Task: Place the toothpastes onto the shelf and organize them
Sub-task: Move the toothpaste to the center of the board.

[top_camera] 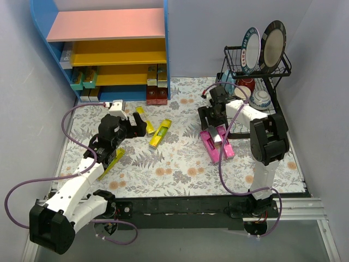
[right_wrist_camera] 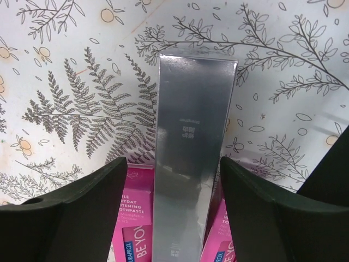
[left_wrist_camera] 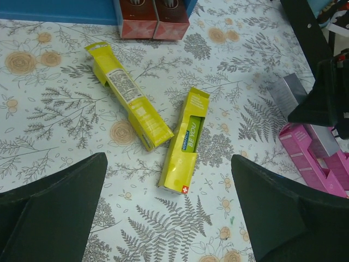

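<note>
The shelf (top_camera: 106,24) stands at the back left with several toothpaste boxes (top_camera: 157,76) on its lower boards. Two yellow toothpaste boxes (left_wrist_camera: 131,106) (left_wrist_camera: 185,142) lie on the floral mat ahead of my left gripper (left_wrist_camera: 169,218), which is open and empty. A third yellow box (top_camera: 112,162) lies by the left arm. My right gripper (right_wrist_camera: 173,218) is open, its jaws either side of a silver toothpaste box (right_wrist_camera: 191,136) without touching it. The silver box lies on two magenta-pink boxes (right_wrist_camera: 133,229). In the top view the right gripper (top_camera: 214,131) is over the pink boxes (top_camera: 210,146).
A black wire dish rack (top_camera: 256,60) with plates, a bowl and a red cup stands at the back right, close behind the right arm. Two dark red boxes (left_wrist_camera: 154,16) stand at the foot of the shelf. Walls close in left and right.
</note>
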`<state>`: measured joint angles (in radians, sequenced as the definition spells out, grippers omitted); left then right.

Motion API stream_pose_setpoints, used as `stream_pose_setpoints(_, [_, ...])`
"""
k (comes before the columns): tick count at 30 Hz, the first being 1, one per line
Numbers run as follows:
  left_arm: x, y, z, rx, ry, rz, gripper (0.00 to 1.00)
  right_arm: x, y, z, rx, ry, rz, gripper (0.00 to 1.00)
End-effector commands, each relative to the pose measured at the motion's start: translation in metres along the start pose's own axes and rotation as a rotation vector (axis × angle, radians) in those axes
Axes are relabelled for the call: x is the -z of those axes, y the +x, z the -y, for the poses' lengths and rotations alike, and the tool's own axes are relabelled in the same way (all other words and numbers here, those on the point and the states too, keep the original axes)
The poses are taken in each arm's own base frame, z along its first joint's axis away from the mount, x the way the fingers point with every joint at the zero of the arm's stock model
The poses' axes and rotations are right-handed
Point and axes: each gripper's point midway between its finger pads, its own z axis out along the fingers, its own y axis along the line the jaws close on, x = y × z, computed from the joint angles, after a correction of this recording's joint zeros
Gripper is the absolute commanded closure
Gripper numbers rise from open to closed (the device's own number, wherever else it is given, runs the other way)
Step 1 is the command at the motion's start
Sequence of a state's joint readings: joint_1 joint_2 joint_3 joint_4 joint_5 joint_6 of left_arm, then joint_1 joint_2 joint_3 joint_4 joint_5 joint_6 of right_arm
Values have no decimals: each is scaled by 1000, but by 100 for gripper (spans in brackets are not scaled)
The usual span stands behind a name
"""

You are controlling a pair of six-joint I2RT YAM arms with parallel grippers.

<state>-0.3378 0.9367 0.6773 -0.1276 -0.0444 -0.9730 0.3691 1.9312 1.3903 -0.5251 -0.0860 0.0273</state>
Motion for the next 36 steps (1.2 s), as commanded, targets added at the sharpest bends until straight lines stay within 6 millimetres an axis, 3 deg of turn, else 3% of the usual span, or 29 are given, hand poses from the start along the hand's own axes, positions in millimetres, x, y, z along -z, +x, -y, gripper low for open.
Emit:
stream_pose_setpoints(1, [4,-4,10,-18,34,28,2,2,-2,-16,32,-25,15,26])
stream_pose_setpoints(6, [4,-3,12,-19,43,27,2,-1,-1,-18,14,89,-9,31])
stream_pose_setpoints(16, [0,5,11,-19,45,-5,2,4,14,-60,61,241,-2,36])
stream_pose_setpoints(19, [-2,7,11,-19,44,-13,2,2,20,-67,66,241,-5,43])
stream_pose_setpoints(23, [-4,11,9,-20,36,-26,2,0,21,-78,53,236,3,67])
stream_pose_setpoints(29, [-8,15,8,-23,31,-45,2,-10,12,-84,-42,261,9,78])
stream_pose_setpoints(31, [-9,17,7,-23,27,-52,2,-15,12,-86,-72,257,3,78])
stream_pose_setpoints(32, [-9,17,7,-23,25,-53,2,-18,16,-89,-71,239,-4,72])
stream_pose_setpoints(34, [-10,21,6,-23,24,-64,2,-12,6,-108,-67,136,56,59])
stream_pose_setpoints(35, [-11,21,7,-22,25,-65,2,-13,11,-111,-60,102,57,46])
stream_pose_setpoints(36, [-11,22,7,-22,30,-71,2,-9,7,-120,-53,48,79,40])
